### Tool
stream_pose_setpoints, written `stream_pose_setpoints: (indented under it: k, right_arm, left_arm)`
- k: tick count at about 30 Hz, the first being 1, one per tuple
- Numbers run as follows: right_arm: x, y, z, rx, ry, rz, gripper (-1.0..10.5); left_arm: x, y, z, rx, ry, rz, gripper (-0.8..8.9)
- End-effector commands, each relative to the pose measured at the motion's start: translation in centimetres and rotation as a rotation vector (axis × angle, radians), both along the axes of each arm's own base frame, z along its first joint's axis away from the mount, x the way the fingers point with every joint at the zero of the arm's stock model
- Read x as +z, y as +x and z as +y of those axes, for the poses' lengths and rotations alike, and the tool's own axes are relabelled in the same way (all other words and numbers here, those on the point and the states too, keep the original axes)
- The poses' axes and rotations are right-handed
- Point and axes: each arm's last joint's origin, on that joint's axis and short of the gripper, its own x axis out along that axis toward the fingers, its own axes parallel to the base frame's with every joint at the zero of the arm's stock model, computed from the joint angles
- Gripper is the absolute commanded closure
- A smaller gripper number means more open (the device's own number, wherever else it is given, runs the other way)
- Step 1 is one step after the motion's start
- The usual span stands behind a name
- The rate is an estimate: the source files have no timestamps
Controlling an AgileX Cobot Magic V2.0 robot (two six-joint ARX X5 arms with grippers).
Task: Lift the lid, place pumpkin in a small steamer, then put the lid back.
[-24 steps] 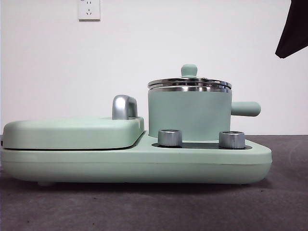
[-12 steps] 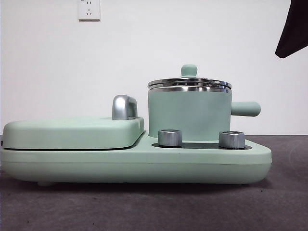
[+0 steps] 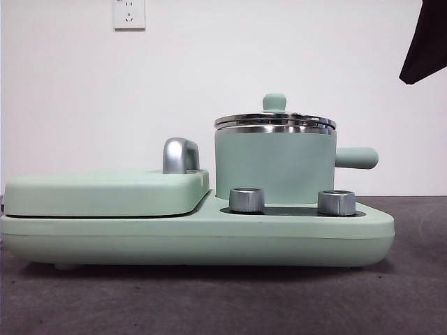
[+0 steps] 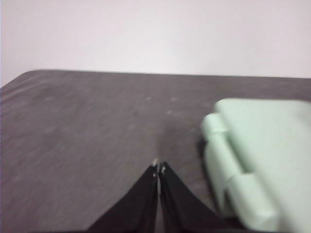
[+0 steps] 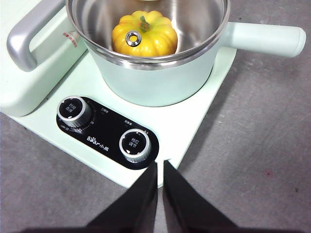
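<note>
**Lid on, pumpkin in – both grippers off**

Going L to R in the front view: flat mint-green griddle cover [image 3: 105, 192] w/ its chrome handle [image 3: 180, 155], then the small mint-green cylindrical steamer pot [image 3: 274, 167], stub handle at 3 o'clock. The round clear glass lid w/ steel rim & mint knob [image 3: 274, 120] sits level on the pot's rim. Through the glass, from my right wrist cam, the glossy yellow-orange ribbed toy pumpkin [image 5: 144, 34] rests inside, about centred. Two steel dials [image 3: 246, 199] sit in front.

My left gripper [image 4: 158, 167]: jaws pressed together, nothing held, over bare dark table [image 4: 87, 145] beside the appliance. My right gripper [image 5: 160, 167]: jaws all but closed, empty, held high to the right of the pot, clear of the base and dials.

Task looks done IMO. Risks: a low right-arm pull-back could clip a dial or nudge the base; a knock on the stub handle could shift the lid.
</note>
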Motion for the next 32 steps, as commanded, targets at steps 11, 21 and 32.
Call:
stream_pose_setpoints:
  k: [11, 21, 32]
  right_arm:
    - [0.2, 0.1, 0.1, 0.004, 0.011, -0.014, 9.3]
    - [0.2, 0.1, 0.1, 0.004, 0.011, -0.014, 9.3]
    - [1.6, -1.5, -1.1, -0.005, -0.034, -0.154, 9.3]
  left_arm:
    - [-2.5, 0.4, 0.2, 0.027, 0.005, 0.064, 8.07]
    - [-2.5, 0.4, 0.2, 0.027, 0.005, 0.064, 8.07]
    - [-2.5, 0.4, 0.2, 0.027, 0.005, 0.064, 8.07]
